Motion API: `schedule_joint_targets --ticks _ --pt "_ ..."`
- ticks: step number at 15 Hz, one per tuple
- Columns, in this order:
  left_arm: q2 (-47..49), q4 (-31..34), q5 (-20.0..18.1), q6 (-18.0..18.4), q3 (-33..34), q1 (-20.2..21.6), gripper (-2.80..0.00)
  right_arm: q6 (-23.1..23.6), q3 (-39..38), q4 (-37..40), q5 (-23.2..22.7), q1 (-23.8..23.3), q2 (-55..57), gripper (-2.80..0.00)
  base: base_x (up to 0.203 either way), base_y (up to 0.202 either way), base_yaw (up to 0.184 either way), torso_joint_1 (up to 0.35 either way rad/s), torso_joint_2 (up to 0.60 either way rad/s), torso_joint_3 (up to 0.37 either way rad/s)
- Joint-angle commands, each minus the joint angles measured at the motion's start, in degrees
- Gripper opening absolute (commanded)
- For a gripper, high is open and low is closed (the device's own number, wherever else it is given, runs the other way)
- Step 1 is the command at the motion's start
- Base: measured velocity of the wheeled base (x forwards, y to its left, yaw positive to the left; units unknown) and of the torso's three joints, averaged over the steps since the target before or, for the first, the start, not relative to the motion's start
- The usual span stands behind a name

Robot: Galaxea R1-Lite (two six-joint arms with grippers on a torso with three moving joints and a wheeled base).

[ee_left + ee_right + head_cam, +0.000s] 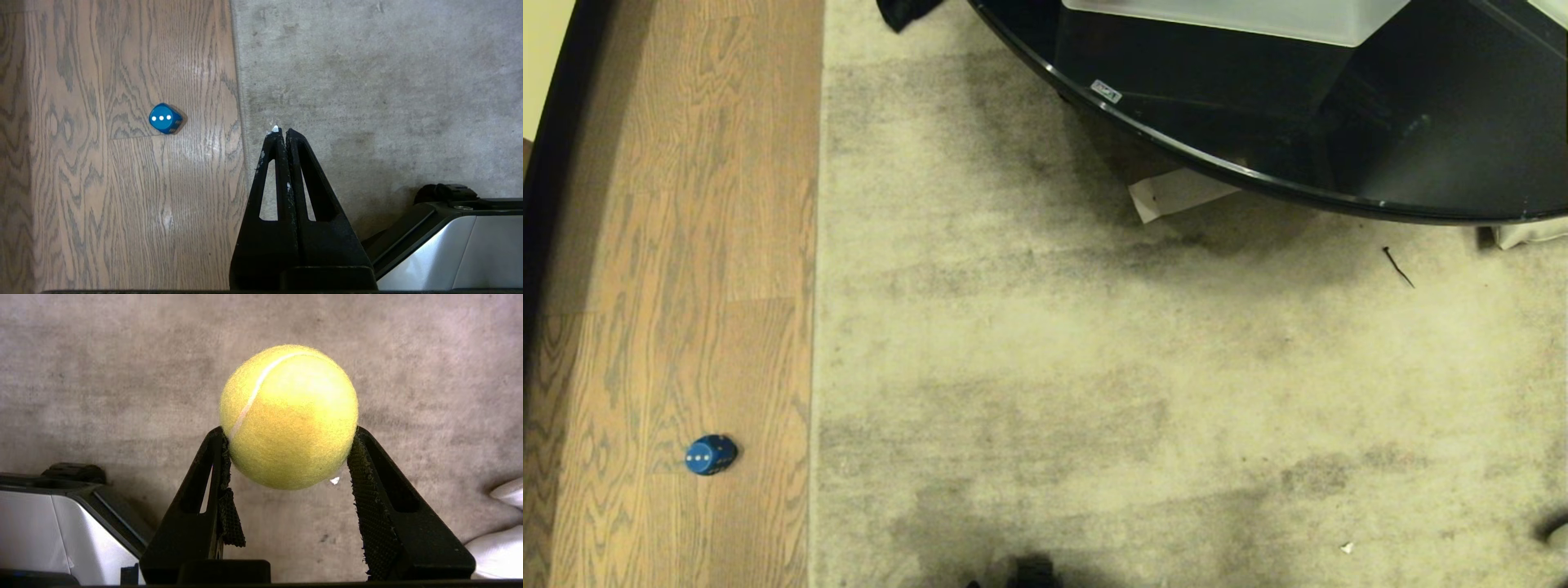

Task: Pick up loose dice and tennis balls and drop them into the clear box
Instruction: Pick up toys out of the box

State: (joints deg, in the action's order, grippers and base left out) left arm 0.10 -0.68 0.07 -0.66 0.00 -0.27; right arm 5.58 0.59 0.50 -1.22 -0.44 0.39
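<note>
Tennis ball (288, 416) sits clamped between the two fingers of the right tool (288, 447), lifted clear of the grey rug (102, 375), which shows below it. Step in hand, judging by this: carry phase, ball picked and not yet dropped. Clear box (1241, 18) rests on the dark round surface (1258, 122) at the far edge of the head view, well apart from the ball. Next move calls for bringing the ball over the box's open top, then releasing. Blue die (710, 455) lies loose on the wood floor (670, 245), near the rug edge; likely the next pick. Left tool (282, 134) is pinched closed, empty, hanging over the rug edge.
</note>
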Motion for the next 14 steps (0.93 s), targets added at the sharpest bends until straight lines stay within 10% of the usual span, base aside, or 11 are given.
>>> schedule_joint_targets --ticks 1,14 --pt "-0.01 -0.02 0.02 -0.04 0.09 0.00 -2.80 -0.76 -0.59 -0.16 -0.20 0.00 -0.40 -2.80 0.000 0.000 0.000 0.000 0.00 0.000" --pt "-0.01 -0.02 0.02 -0.04 0.09 0.00 -2.80 -6.46 -0.63 -0.50 1.66 0.00 -0.48 -2.80 0.000 0.000 0.000 0.000 0.00 0.000"
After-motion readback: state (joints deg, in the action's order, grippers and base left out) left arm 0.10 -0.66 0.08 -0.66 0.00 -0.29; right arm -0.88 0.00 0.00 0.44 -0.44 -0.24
